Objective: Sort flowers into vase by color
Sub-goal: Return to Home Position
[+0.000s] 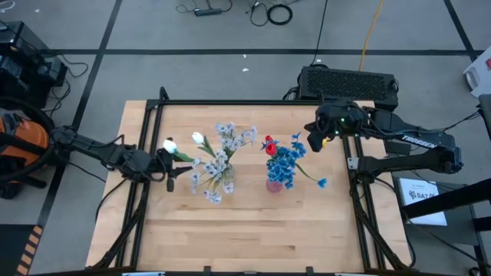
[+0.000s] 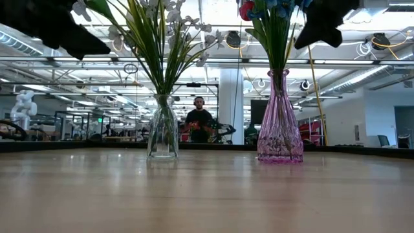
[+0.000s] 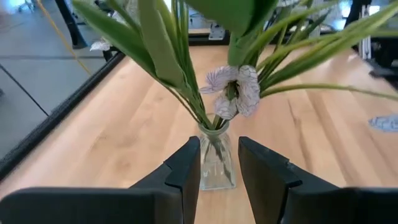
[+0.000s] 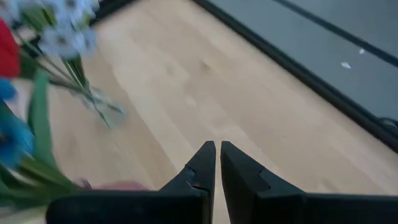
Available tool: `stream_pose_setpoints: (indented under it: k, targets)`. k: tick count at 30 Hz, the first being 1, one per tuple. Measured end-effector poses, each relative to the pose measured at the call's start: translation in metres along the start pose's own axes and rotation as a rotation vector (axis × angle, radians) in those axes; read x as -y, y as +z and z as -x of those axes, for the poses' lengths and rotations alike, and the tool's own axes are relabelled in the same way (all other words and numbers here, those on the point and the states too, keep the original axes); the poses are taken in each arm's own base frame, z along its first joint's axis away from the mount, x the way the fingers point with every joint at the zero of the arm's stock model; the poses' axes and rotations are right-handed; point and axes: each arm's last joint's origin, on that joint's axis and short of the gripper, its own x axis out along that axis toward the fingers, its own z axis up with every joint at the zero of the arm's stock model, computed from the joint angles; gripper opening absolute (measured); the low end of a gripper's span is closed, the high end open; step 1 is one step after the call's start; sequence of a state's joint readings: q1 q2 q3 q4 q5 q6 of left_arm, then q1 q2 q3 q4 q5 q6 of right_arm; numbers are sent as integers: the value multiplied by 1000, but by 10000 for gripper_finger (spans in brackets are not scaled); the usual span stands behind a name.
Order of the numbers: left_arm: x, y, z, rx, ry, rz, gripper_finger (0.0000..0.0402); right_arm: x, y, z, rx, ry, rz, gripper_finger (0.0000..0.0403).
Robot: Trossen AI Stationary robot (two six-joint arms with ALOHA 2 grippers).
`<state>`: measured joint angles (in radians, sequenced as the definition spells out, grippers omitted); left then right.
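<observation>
Pale wood is topping the table [image 1: 253,238], where two vases are standing side by side near the middle. The transparent vase [image 2: 162,133] is holding the pale lavender-white clusters [image 1: 219,165] and two white tulip buds [image 1: 198,139], their green stems fanning out above its mouth. One of the buds is leaning out toward the left arm. The pink vase [image 2: 279,126] is standing apart from it, on the right arm's side. It is holding the bright blue clusters [image 1: 285,165] and a red tulip bud [image 1: 270,146], with one blue sprig drooping toward the table's right edge.

The left gripper [image 1: 169,162] is hanging above the table just beside the leaning white bud, to the left of the transparent vase. Its fingers [image 3: 186,171] are standing apart with nothing between them, and the clear vase is showing through the gap in the left wrist view. The right gripper [image 1: 317,139] is hovering by the table's right edge, near the blue flowers but apart from them. Its fingers [image 4: 202,162] are pressed almost together and gripping nothing.

A person [image 2: 199,120] is standing in the room beyond the table, appearing between the two vases in the low view.
</observation>
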<state>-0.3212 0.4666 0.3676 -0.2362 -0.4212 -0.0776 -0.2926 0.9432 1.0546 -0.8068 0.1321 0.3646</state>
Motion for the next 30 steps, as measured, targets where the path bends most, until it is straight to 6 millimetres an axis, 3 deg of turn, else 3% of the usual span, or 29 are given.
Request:
stream_pose_setpoints:
  k: [10, 21, 25, 30]
  targets:
    - [0, -14, 2, 50, -70, 5, 116, 5, -14, 1, -141, -49, 35, 18]
    - [-8, -55, -12, 282, -117, 113, 116, 3, -8, 0, -85, -20, 214, 18]
    - [-13, -54, -13, 337, -230, 130, 116, 2, -5, 0, -51, -10, 250, 18]
    - [-20, -56, -15, 315, -252, 123, 116, 1, -3, 0, -33, -6, 250, 18]
